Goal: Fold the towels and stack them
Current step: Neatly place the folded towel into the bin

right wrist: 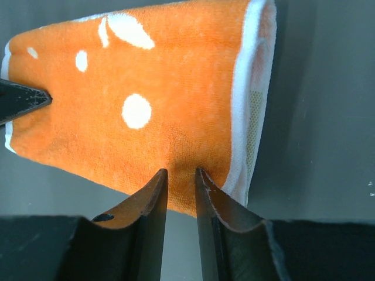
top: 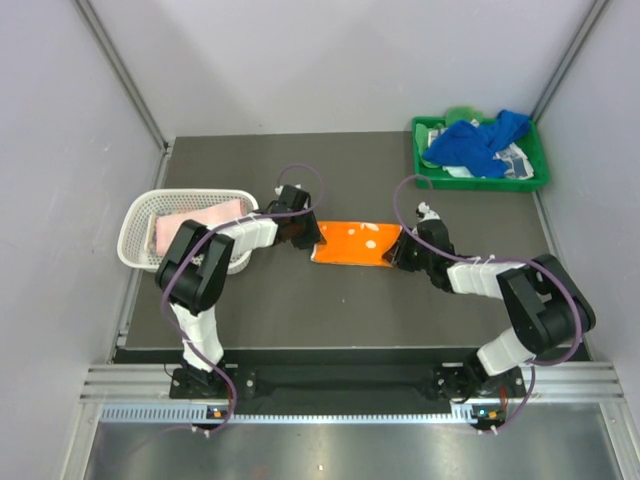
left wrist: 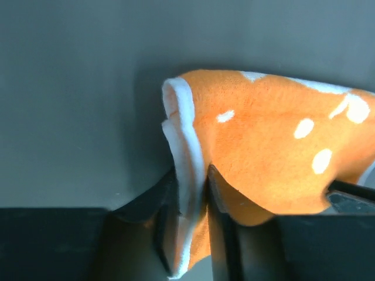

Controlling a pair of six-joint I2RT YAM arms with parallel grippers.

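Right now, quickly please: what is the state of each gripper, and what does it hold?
Left gripper: closed on the orange towel, at its white edge.
Right gripper: closed on the other end of the same towel.

A soft orange towel with white spots [top: 355, 243] is doubled over, stretched left to right mid-table. A crumpled blue cloth [top: 478, 143] sits in the green plastic tray [top: 416, 152]; a pink cloth [top: 195, 222] lies in the white basket [top: 133, 218].
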